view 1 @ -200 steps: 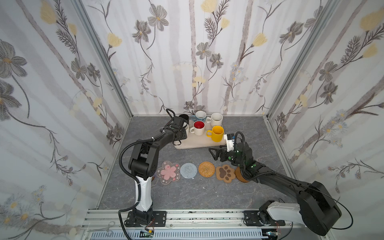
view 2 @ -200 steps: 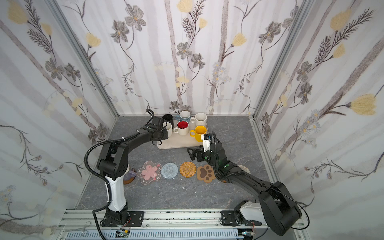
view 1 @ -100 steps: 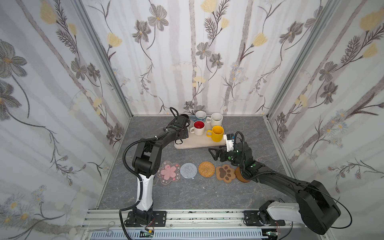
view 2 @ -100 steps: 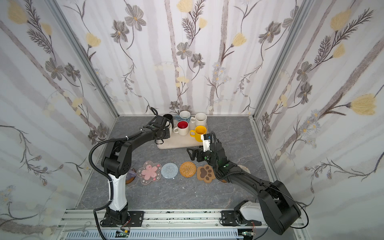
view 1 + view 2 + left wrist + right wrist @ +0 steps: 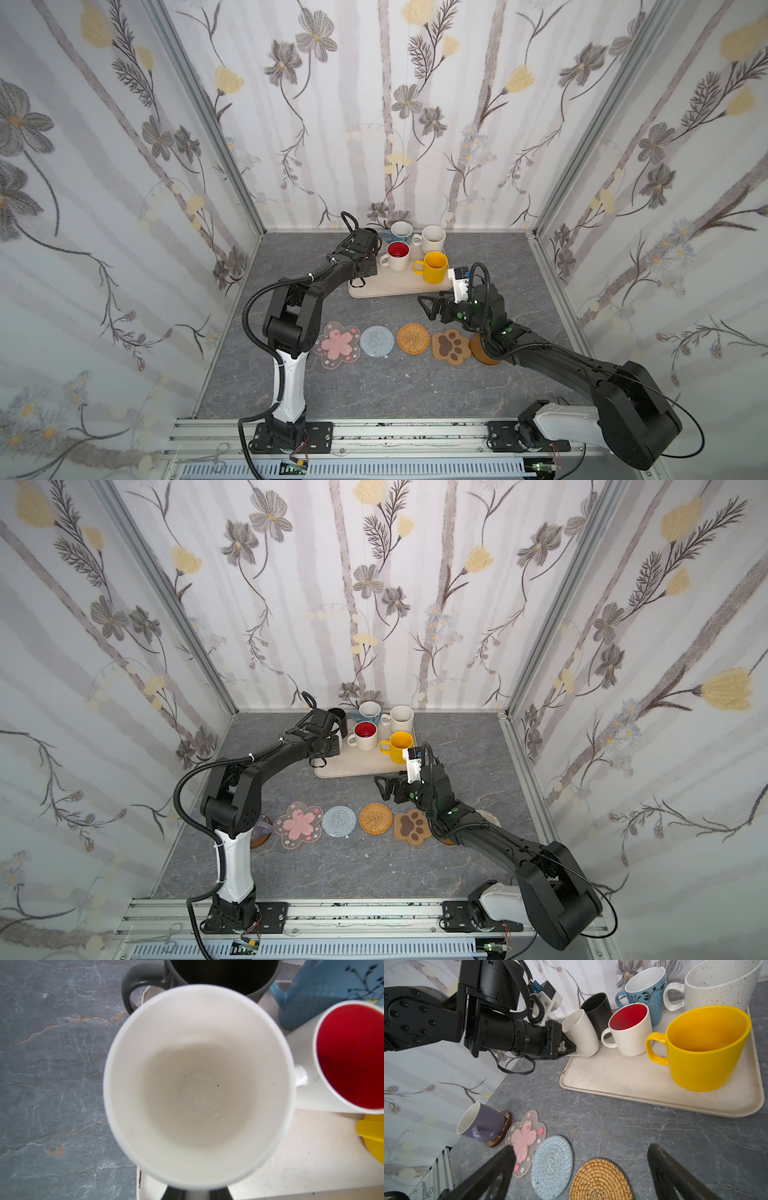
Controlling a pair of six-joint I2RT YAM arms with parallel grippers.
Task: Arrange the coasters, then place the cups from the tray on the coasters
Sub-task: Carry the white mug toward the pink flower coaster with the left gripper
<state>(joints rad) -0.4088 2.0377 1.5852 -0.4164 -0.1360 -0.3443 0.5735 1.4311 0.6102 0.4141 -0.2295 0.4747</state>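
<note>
My left gripper [image 5: 572, 1048] is shut on the handle of a plain white cup [image 5: 197, 1084] at the left edge of the tray [image 5: 395, 286]. The wrist hides that cup in both top views. The black [image 5: 338, 721], blue-and-white [image 5: 399, 232], speckled white [image 5: 432, 239], red-inside [image 5: 398, 254] and yellow [image 5: 434, 266] cups stand on the tray. My right gripper [image 5: 430, 307] hangs open and empty between the tray and the coaster row: pink blossom [image 5: 338, 345], grey-blue [image 5: 376, 340], rattan [image 5: 413, 338], paw [image 5: 451, 347] and a wooden disc [image 5: 482, 353] half under the right arm.
A lavender cup [image 5: 481, 1124] sits on a second wooden disc [image 5: 500, 1138] at the row's left end, behind my left arm. A white woven coaster [image 5: 488, 816] peeks out behind the right arm. Walls close in on three sides.
My left gripper has closed on the white cup's handle after shifting slightly at the tray's left edge. The right arm has not moved.
</note>
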